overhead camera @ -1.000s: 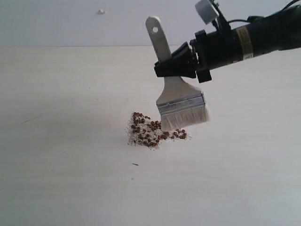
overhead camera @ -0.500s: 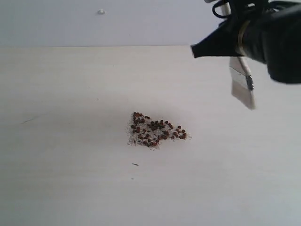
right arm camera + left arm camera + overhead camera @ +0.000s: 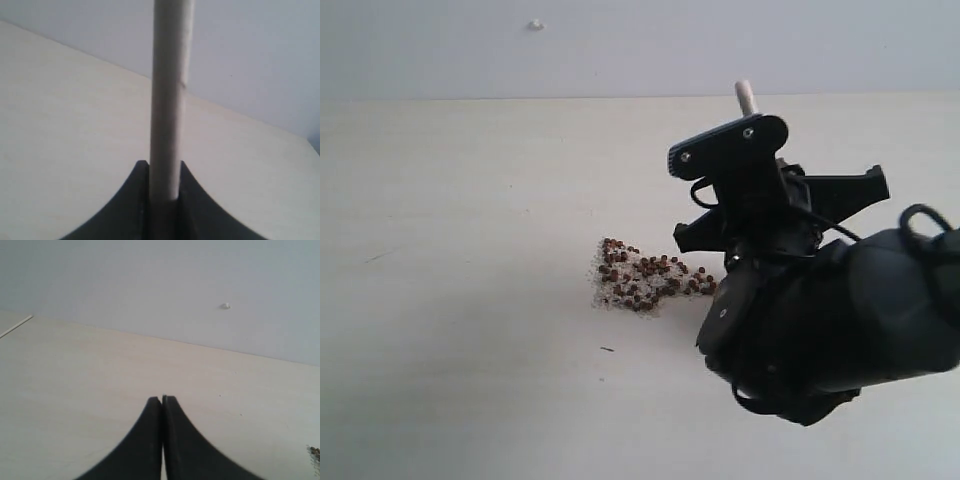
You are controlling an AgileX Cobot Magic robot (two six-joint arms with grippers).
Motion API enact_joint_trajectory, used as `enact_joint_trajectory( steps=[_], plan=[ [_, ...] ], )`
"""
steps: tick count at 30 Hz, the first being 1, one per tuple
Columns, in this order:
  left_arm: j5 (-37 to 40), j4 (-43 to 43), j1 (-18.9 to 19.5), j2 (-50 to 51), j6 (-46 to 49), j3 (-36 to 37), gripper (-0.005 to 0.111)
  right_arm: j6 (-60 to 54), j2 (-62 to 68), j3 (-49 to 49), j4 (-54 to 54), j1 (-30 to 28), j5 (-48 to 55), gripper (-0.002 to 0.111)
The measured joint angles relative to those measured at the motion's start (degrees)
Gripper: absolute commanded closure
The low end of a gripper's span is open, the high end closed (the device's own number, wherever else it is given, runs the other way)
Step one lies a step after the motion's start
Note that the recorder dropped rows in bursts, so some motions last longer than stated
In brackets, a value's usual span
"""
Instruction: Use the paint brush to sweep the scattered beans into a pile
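The beans lie in a pile (image 3: 645, 280) of reddish-brown dots and white grains on the pale table (image 3: 460, 250). My right arm (image 3: 810, 320) fills the view just right of the pile, and its body hides the jaws. Of the paint brush only the wooden handle end (image 3: 745, 97) pokes up above the wrist; bristles and ferrule are hidden. In the right wrist view my right gripper (image 3: 165, 167) is shut on the handle (image 3: 169, 95), seen edge-on. My left gripper (image 3: 162, 399) is shut on nothing, with a few beans (image 3: 315, 452) at the frame's edge.
A small white speck (image 3: 535, 24) sits on the grey wall (image 3: 620, 45) behind the table. A short dark mark (image 3: 608, 349) lies on the table in front of the pile. The table's far edge meets the wall.
My right arm has swung from the upper right down to the near right of the pile. The brush has turned and is now mostly hidden behind the arm. The pile looks unchanged.
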Motion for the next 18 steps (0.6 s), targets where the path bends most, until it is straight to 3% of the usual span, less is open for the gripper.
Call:
enact_joint_trajectory(
  steps=[7, 18],
  plan=[
    [0.00, 0.00, 0.00, 0.00, 0.00, 0.00, 0.107, 0.00, 7.22, -5.49, 0.00, 0.22, 0.35, 0.108],
    [0.00, 0.00, 0.00, 0.00, 0.00, 0.00, 0.107, 0.00, 11.71, -14.53, -0.60, 0.22, -7.30, 0.108]
  ],
)
